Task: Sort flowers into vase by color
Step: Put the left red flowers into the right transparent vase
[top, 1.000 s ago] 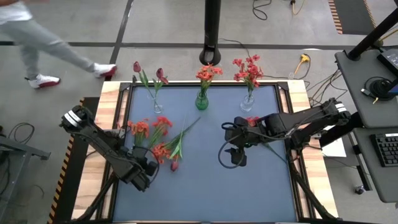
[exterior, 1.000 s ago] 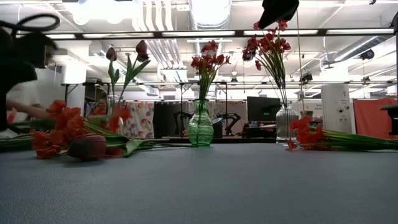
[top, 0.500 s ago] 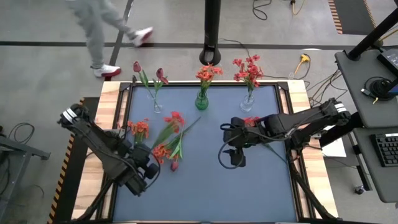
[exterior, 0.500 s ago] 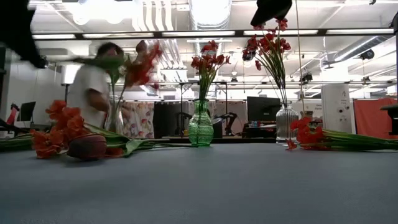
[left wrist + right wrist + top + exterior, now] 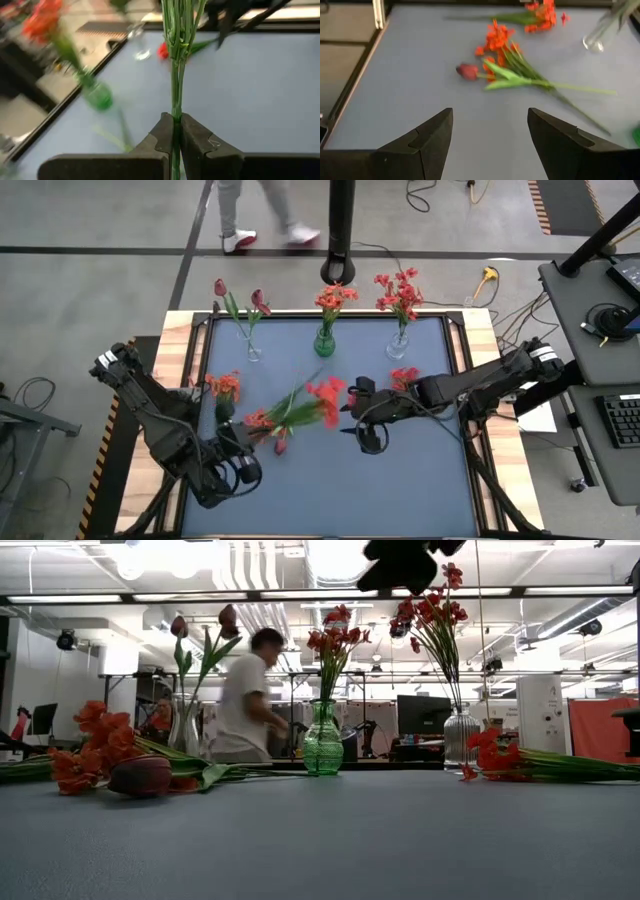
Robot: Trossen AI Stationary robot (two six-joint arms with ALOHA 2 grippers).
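My left gripper [image 5: 175, 120] is shut on the green stem of a red flower [image 5: 325, 393], raised over the table's near left [image 5: 243, 452]. My right gripper [image 5: 490, 135] hangs open and holds nothing over the table's middle [image 5: 365, 420], just right of that bloom. A pile of orange-red flowers [image 5: 268, 420] with a maroon bud [image 5: 467, 71] lies flat on the mat. One more red flower [image 5: 405, 377] lies by the right arm. At the far edge stand a clear vase with maroon tulips [image 5: 253, 352], a green vase [image 5: 324, 343] and a clear vase with red blooms [image 5: 397, 348]. My left gripper pinches the lower part of the flower's thin green stem [image 5: 175, 107] between its two fingers. The stem runs on past the fingertips along the way they point, not across them. The flower is lifted clear of the mat, its bloom [image 5: 327, 390] out toward the table's middle.
A person [image 5: 245, 695] walks past beyond the table's far edge. Black rails [image 5: 180, 360] frame the blue mat. Bare mat [image 5: 330, 490] stretches along the near side. In the low view a dark gripper [image 5: 405, 560] shows at the top.
My left gripper has risen from the mat and rolled, taking the red flower up clear of the pile; its bloom has swung toward the table's middle. My right gripper has sunk a little and gone toward the left, still open. The person has walked along the far side.
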